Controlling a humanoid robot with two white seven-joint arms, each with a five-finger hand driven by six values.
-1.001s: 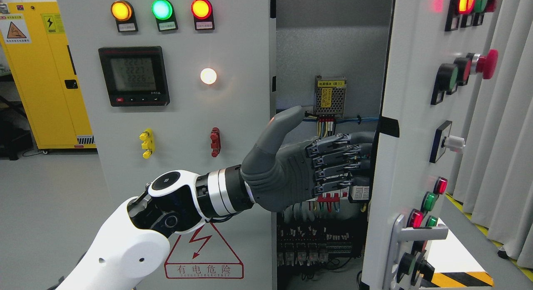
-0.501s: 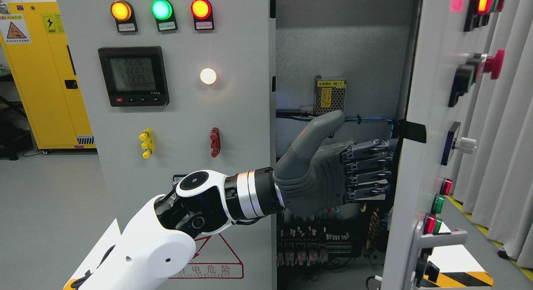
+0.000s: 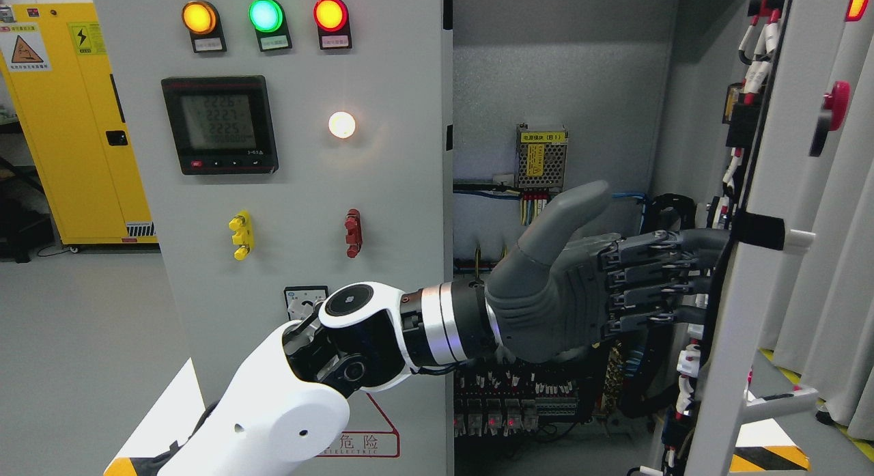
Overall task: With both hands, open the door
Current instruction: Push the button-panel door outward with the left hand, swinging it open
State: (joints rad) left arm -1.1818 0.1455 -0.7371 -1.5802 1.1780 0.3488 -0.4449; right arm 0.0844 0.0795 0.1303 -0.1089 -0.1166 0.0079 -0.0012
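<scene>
Now the grey metal cabinet door [image 3: 765, 271] w/ red buttons is standing nearly edge-on at right, mostly open. Left hand [image 3: 587, 291] is pressing flat, fingers [image 3: 655, 278] together, thumb up, against its inner side; final swing remaining.

I stand in an industrial electrical room: a grey switchgear cabinet [image 3: 287, 189] with indicator lamps [image 3: 265, 15], a yellow safety cabinet [image 3: 75, 121] beyond.
</scene>
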